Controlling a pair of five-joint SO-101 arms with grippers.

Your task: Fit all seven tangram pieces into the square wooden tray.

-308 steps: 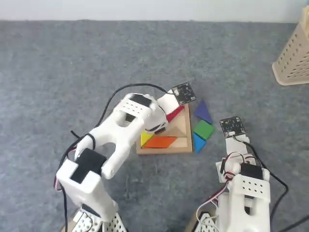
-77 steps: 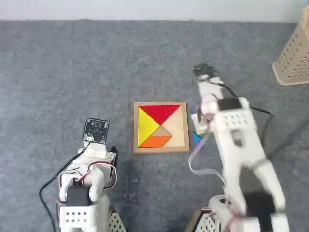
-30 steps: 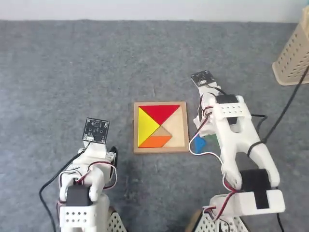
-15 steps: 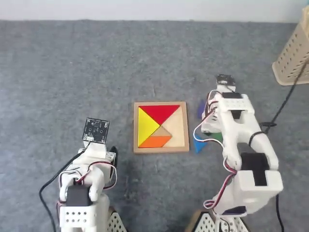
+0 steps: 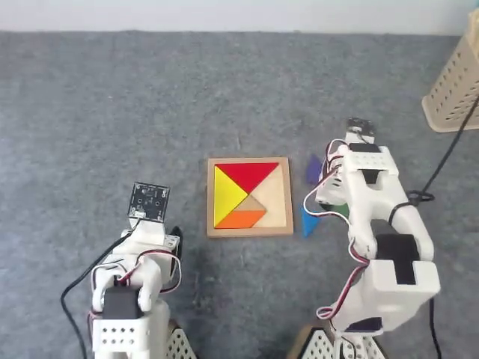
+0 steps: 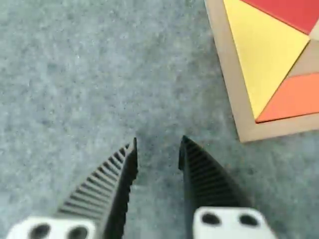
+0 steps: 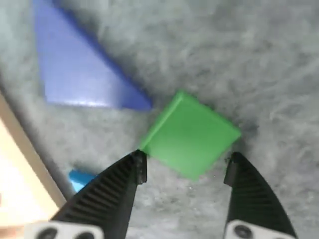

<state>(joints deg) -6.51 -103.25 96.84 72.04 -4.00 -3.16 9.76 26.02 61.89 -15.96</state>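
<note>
The square wooden tray (image 5: pixel 287 196) lies mid-table and holds a red triangle (image 5: pixel 247 173), a yellow triangle (image 5: pixel 227 196) and an orange parallelogram (image 5: pixel 241 219). To its right on the carpet lie a purple triangle (image 5: pixel 313 169) and a small blue triangle (image 5: pixel 307 222). My right gripper (image 7: pixel 185 162) is open and low over the green square (image 7: pixel 192 134), one finger at each side of it. The purple triangle (image 7: pixel 79 74) lies just beyond. My left gripper (image 6: pixel 158 144) is open and holds nothing, over the carpet near the tray's front left corner (image 6: pixel 239 124).
A beige perforated basket (image 5: pixel 456 82) stands at the far right edge. Grey carpet covers the table. The right arm (image 5: pixel 363 179) hangs over the pieces beside the tray, with its cable trailing to the right.
The left arm has left the tray, with the red triangle now inside it, and rests at the front left. The right arm came forward, then shifted right and settled over the green square.
</note>
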